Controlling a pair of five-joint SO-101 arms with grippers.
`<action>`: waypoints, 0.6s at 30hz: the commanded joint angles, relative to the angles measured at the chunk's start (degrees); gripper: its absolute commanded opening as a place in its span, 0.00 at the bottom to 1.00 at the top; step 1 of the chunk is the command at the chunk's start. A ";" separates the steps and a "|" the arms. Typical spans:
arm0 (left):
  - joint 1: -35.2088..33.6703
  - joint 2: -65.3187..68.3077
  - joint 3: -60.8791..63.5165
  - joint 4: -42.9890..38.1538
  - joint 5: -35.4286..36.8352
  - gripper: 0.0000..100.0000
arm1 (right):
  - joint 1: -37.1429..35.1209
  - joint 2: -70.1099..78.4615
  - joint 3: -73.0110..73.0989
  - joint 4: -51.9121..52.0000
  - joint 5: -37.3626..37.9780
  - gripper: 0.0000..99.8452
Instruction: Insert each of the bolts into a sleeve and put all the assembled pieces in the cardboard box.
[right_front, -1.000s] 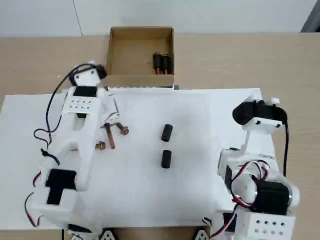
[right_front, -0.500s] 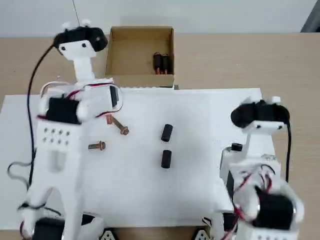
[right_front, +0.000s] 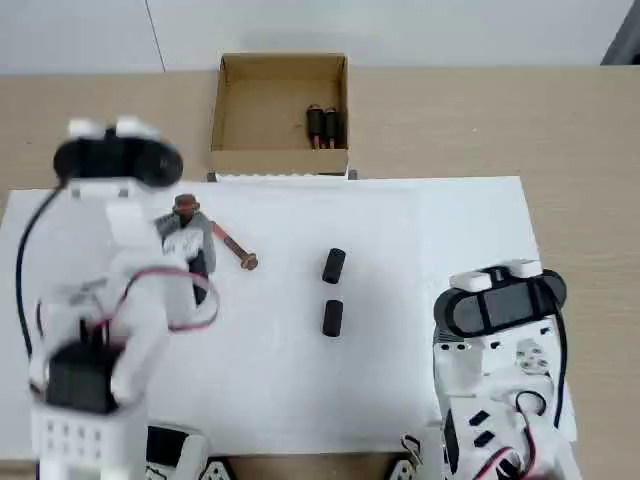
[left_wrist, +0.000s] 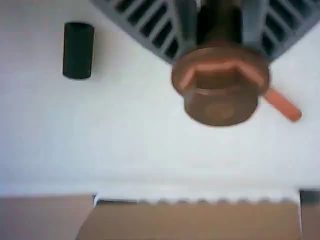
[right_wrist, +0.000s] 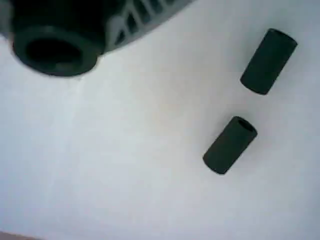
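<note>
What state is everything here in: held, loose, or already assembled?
left gripper: shut on held bolt.
held bolt: gripped, not yet in a sleeve.
right gripper: shut on held sleeve.
held sleeve: gripped, empty.
far sleeve: lying loose, empty.
near sleeve: lying loose, empty.
loose bolt: lying flat, bare.
cardboard box: open, two assembled pieces inside.

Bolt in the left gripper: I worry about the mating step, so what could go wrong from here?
The held bolt shows its head past the left gripper, shank buried inside, so little may be free to enter the sleeve in the right gripper. The loose bolt lies near the left gripper and might get knocked.
</note>
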 joint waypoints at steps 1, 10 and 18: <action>-0.09 -13.89 10.42 -8.26 -1.85 0.00 | -1.71 -1.01 1.85 -3.30 0.26 0.00; -0.09 -33.58 25.01 -12.22 -2.64 0.00 | -6.73 -1.10 8.97 -9.19 -5.10 0.00; -0.09 -42.46 35.21 -18.20 -2.55 0.00 | -11.82 -1.19 22.24 -22.02 -6.95 0.00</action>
